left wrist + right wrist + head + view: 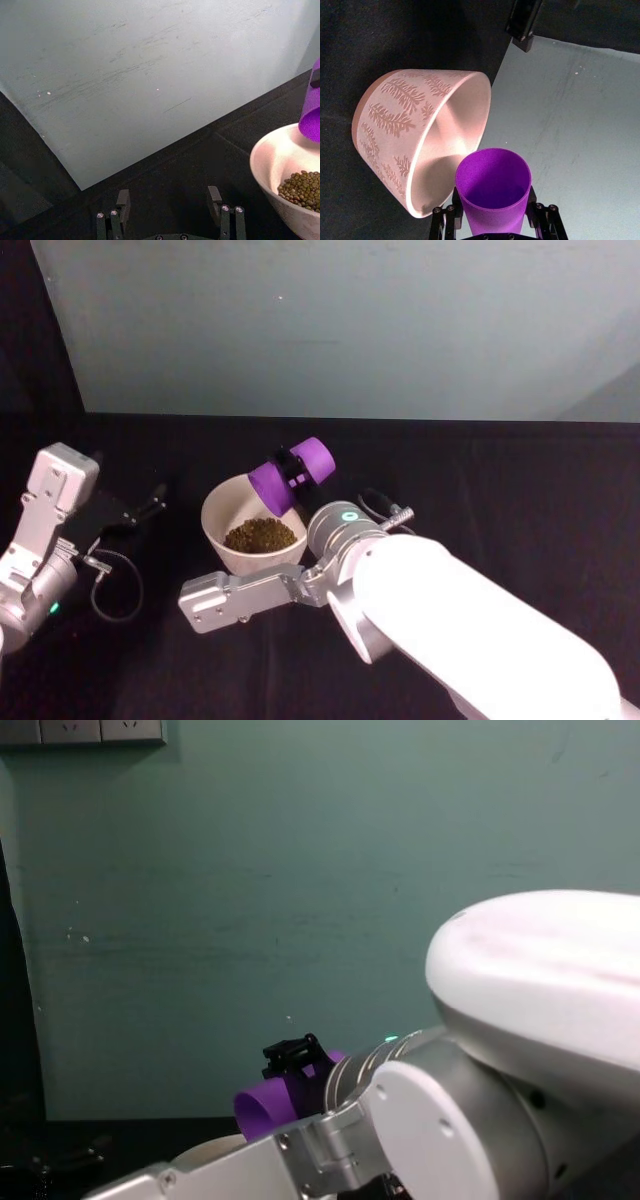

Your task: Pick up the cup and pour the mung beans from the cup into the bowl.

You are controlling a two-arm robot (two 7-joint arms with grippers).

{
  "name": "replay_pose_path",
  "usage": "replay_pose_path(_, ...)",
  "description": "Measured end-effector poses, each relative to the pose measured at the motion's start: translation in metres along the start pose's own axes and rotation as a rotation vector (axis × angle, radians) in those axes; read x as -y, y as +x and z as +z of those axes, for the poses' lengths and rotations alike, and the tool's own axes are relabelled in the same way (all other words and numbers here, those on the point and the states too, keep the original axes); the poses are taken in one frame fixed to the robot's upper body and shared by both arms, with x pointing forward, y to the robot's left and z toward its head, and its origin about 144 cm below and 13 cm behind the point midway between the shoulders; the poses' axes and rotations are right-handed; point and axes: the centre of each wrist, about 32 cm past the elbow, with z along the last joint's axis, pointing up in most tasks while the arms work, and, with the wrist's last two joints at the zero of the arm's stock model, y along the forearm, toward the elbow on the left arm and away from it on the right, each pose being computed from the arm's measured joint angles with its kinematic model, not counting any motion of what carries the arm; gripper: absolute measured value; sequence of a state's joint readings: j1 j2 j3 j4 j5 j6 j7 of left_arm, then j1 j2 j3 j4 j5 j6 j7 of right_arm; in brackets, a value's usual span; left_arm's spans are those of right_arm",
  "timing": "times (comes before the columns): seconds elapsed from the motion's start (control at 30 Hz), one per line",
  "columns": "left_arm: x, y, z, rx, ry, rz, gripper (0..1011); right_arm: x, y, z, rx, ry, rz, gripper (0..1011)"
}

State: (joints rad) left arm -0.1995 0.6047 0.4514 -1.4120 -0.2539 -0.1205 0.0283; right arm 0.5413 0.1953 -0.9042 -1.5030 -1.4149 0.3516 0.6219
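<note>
**A:** How far along is it, do you reckon?

**B:** Start with what's nearest. The right arm (440, 630) reaches forward over the black worktop (520, 480). Just past its wrist stands the bowl (228, 552), upright, with a heap of mung beans (262, 534) lying in the bottom.

**A:** So the pour is done?

**B:** As good as, I'd say. The cup (290, 477) hangs over the bowl's far right rim, tipped steeply, its mouth pointing down into the bowl. The right end effector (493, 212) is clamped on the cup's sides, one finger on each. From the wrist you can see straight into the cup, and it's plain purple inside, with no beans that I can make out.

**A:** Then what's left?

**B:** Very little, by my reading. Maybe a last shake, in case a bean clings where I can't see. After that it only needs to tip the cup upright and set it down.

**A:** And the other arm?

**B:** It's parked. The left end effector (168, 204) sits low over the worktop, left of the bowl, fingers spread with nothing between them. Beyond it all is the pale green wall (400, 320).
</note>
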Motion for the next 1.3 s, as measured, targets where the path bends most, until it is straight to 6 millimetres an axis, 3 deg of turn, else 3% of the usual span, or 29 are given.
replay_pose_path(0.37, 0.0, 0.0, 0.0, 0.0, 0.0, 0.0, 1011, 0.007, -0.002, -0.014, -0.191, 0.02, -0.036, 726)
replay_pose_path(0.77, 0.0, 0.0, 0.0, 0.0, 0.0, 0.0, 1012, 0.014, -0.006, -0.043, -0.531, 0.047, -0.02, 726)
replay_pose_path(1.0, 0.0, 0.0, 0.0, 0.0, 0.0, 0.0, 1011, 0.015, -0.01, -0.057, -0.634, 0.061, -0.004, 726)
replay_pose_path(1.3, 0.0, 0.0, 0.0, 0.0, 0.0, 0.0, 1011, 0.021, -0.026, -0.084, -0.847, 0.117, -0.003, 726)
